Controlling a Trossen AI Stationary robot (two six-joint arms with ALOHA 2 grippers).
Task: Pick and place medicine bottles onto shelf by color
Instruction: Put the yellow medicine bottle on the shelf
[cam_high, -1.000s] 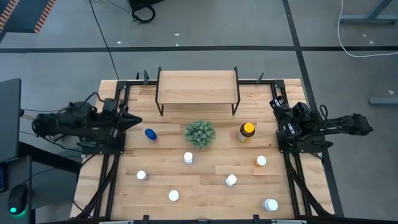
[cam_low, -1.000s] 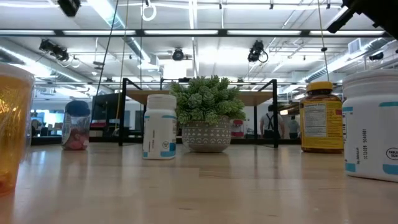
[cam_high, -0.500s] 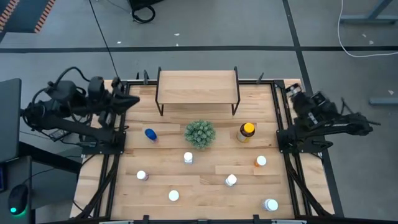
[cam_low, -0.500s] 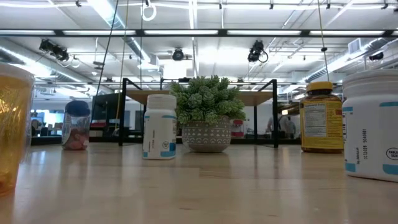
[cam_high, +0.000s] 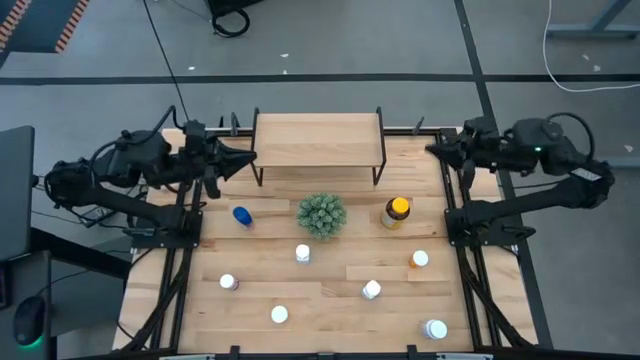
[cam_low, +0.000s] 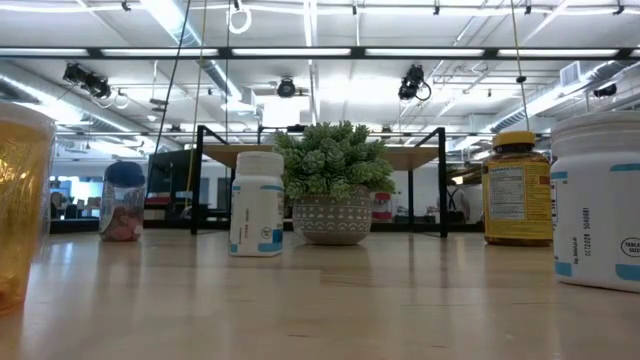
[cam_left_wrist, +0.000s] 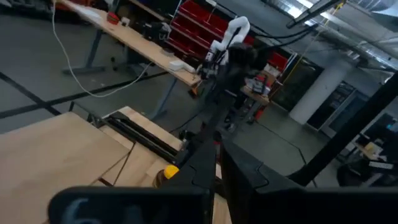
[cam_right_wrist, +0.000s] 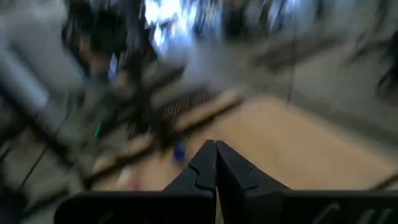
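The shelf (cam_high: 318, 140) stands on black legs at the table's far edge. Several bottles stand upright on their bases on the tabletop: a blue one (cam_high: 241, 215), an amber one with a yellow cap (cam_high: 397, 211), an orange one (cam_high: 419, 260) and white-capped ones (cam_high: 303, 254) (cam_high: 371, 290) (cam_high: 279, 315). My left gripper (cam_high: 245, 157) is shut and hovers off the shelf's left end. My right gripper (cam_high: 435, 148) is shut and hovers off the shelf's right end. In the low view both grippers are out of sight; the amber bottle (cam_low: 517, 188) and a white bottle (cam_low: 257, 203) show.
A green spiky plant in a pot (cam_high: 321, 215) sits mid-table between the blue and amber bottles, in front of the shelf. More white-capped bottles stand near the near edge (cam_high: 228, 282) (cam_high: 435, 328). Black arm frames (cam_high: 170, 235) (cam_high: 485, 235) line the table's left and right sides.
Both arms have risen out of their folded pose at the table's sides. My left gripper has moved toward the far edge and in toward the shelf's left end. My right gripper has swung up and toward the far edge, now pointing at the shelf's right end. No bottle has moved.
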